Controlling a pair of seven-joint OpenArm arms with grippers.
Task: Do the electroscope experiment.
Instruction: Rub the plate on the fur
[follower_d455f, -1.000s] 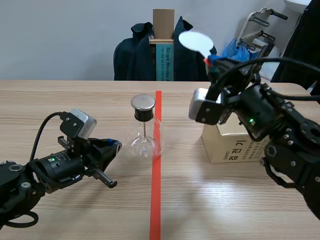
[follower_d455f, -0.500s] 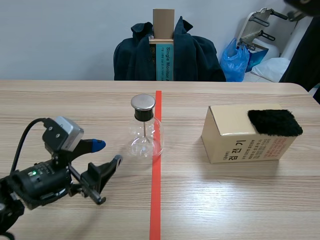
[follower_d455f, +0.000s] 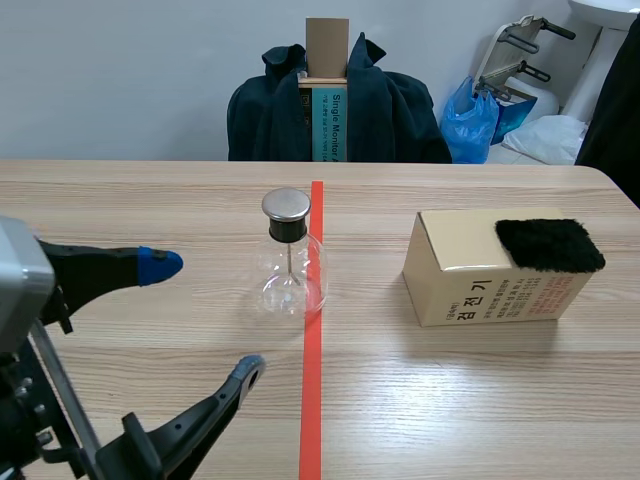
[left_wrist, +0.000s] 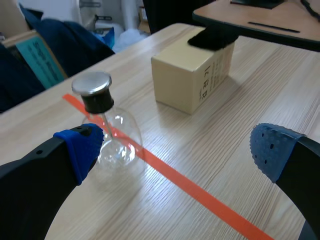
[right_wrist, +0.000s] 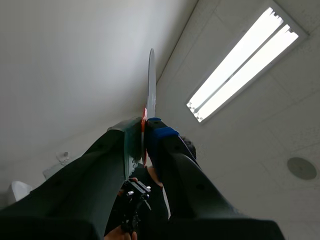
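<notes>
**A:** Fingers first. Left side?

**B:** Spread wide, nothing between them. The left gripper (follower_d455f: 203, 317) sat in the lower left of the frame. Its blue pads (left_wrist: 272, 150) faced each other across bare tabletop (follower_d455f: 450, 400) and the tape line (follower_d455f: 313, 400).

**A:** And the other?

**B:** The right gripper (right_wrist: 144, 127) was clamped on a thin pale plate (right_wrist: 150, 80), seen edge-on, with a red bit at the fingertips. It pointed up toward a strip light (right_wrist: 240, 65) on the ceiling. It was outside the scene view.

**A:** Electroscope?

**B:** The glass-flask electroscope (follower_d455f: 290, 270), with its metal cap (follower_d455f: 286, 205), stood upright at frame centre. Its base overlapped the tape line. In the left wrist view it stood ahead of the gripper, just past one pad, and apart from it.

**A:** Surroundings?

**B:** A cardboard box (follower_d455f: 470, 285) stood right of centre, well apart from the flask. A black furry pad (follower_d455f: 550, 245) lay on the right end of its top. A dark coat (follower_d455f: 270, 120) hung at upper centre, beyond the table's far edge.
</notes>
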